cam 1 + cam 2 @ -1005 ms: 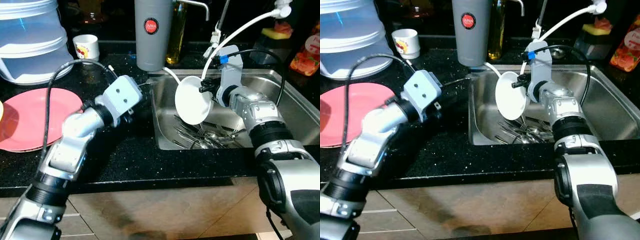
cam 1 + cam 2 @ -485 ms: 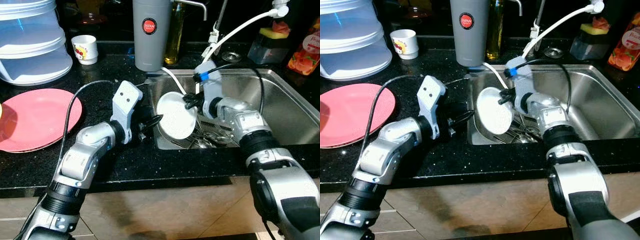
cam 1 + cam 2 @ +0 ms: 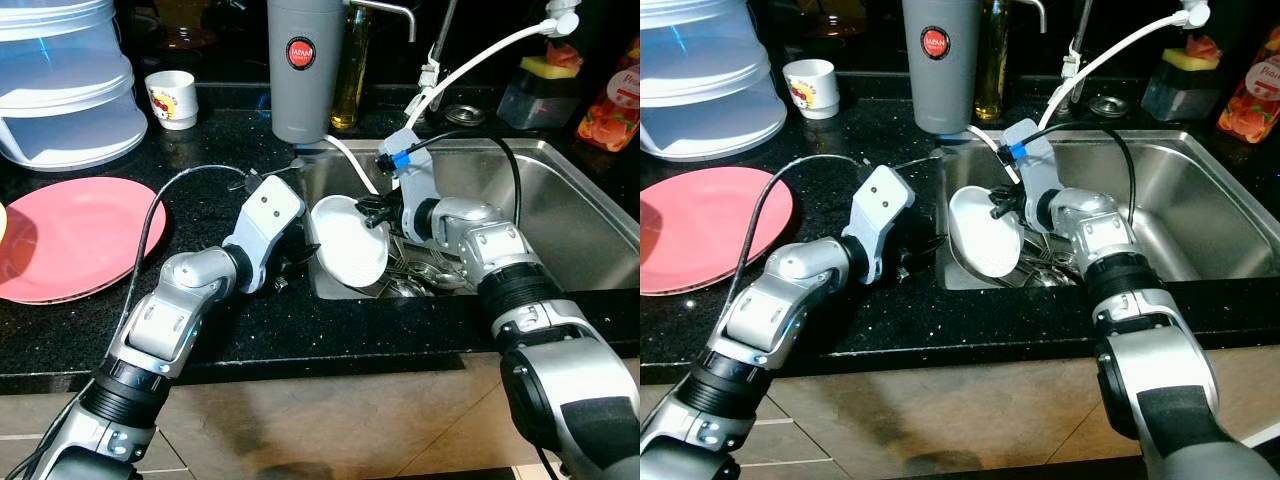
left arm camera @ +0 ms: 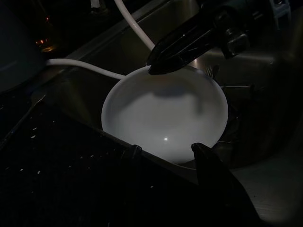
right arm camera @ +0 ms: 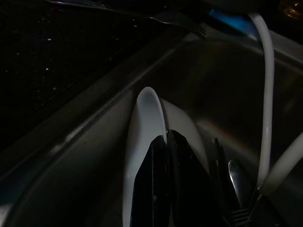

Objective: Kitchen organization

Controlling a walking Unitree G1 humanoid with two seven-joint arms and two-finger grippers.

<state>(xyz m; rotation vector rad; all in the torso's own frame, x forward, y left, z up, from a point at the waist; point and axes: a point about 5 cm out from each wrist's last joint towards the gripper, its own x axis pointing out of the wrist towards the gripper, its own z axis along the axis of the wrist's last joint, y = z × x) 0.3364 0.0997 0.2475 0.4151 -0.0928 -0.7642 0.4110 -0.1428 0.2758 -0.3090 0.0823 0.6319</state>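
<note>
Jaws of the right gripper [image 5: 165,142] pinch the smooth round white ceramic bowl's [image 3: 350,253] rim; the left gripper's [image 4: 165,150] stand apart beside it.

Only a round red logo on the grey thermos [image 3: 305,65] — lettering's too small to read. It stands behind the right gripper [image 3: 372,210].

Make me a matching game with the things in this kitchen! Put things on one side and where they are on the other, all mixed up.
Things:
1. white bowl
2. pink plate
3. small white cup
4. spoons and forks

Places:
A. lying in the bottom of the sink
B. flat on the black counter, far left
C. pinched by its rim in the right gripper
D. at the back of the counter, beside the big plastic container

Pairs: 1-C, 2-B, 3-D, 4-A
</note>
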